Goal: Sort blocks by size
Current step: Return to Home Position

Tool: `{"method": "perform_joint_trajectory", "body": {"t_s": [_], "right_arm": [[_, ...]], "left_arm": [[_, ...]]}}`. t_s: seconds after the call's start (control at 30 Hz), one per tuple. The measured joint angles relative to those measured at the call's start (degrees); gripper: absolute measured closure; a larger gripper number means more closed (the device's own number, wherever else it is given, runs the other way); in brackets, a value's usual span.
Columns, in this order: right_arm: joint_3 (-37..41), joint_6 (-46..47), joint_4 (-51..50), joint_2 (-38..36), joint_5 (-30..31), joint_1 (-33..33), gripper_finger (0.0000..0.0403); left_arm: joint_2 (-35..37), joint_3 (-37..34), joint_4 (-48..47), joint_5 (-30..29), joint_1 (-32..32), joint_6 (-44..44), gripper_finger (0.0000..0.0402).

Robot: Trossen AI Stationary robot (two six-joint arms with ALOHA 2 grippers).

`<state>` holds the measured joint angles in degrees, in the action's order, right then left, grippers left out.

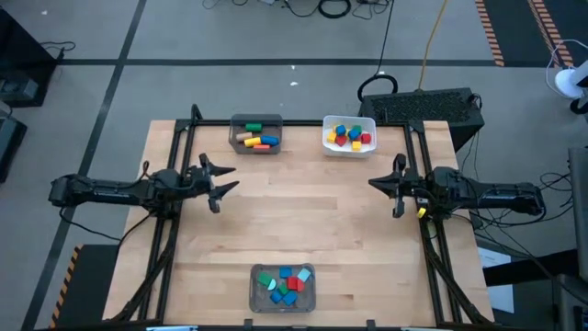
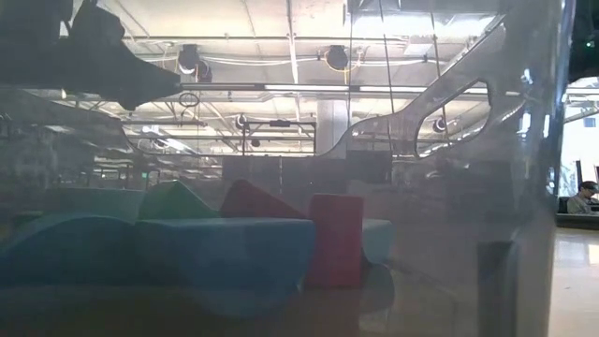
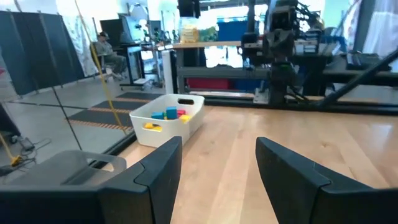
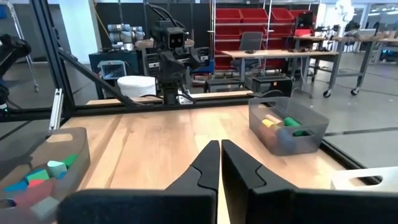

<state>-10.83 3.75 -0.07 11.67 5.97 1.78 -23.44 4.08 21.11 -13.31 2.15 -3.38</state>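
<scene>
Looking down from above, the tabletop (image 1: 303,216) is bare wood between three bins. The long blocks (image 1: 257,139) lie in a grey bin (image 1: 232,136) at the far edge. Small cubes sit in a white bin (image 1: 325,138) just beside it, and chunkier pieces fill a near bin (image 1: 254,291) at the middle of the near edge. The left gripper (image 1: 230,178) hovers by the left edge and the right gripper (image 1: 372,182) by the right edge, well apart. The low view peers through the near bin's wall at blue, green and red pieces packed close, a closeness no other view gives. I can't tell whose dark arm part hangs above them. The left wrist view settles what the overhead leaves vague: those fingers are part open with nothing between them. The right wrist view shows its fingers pressed together, holding nothing. The sorting looks finished to me. The risk I'd watch is the left arm's parted fingers catching the frame rail or clipping the grey bin as it folds away.
</scene>
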Motion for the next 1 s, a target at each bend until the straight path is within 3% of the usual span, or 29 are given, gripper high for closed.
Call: {"method": "perform_joint_trajectory", "body": {"t_s": [0.2, 0.57, 0.73, 1.0], "right_arm": [[0.0, -0.9, -1.3, -2.0, 0.0, 0.0, 0.0403], [0.0, 0.1, -4.9, -6.9, -0.1, 0.0, 0.0403], [0.0, 0.2, -4.9, -7.2, -0.3, 0.0, 0.0403], [8.4, 2.9, 8.8, -7.2, -2.7, 0.0, 0.0403]], "left_arm": [[5.9, 0.0, -8.4, 0.5, 0.1, -2.1, 0.0195], [17.3, 0.0, -21.9, 1.1, 0.1, 4.7, 0.0195], [20.0, 0.0, -23.7, 1.4, 0.1, 6.1, 0.0195], [22.1, -2.3, -22.2, 3.8, 0.1, 8.7, 0.0195]]}}
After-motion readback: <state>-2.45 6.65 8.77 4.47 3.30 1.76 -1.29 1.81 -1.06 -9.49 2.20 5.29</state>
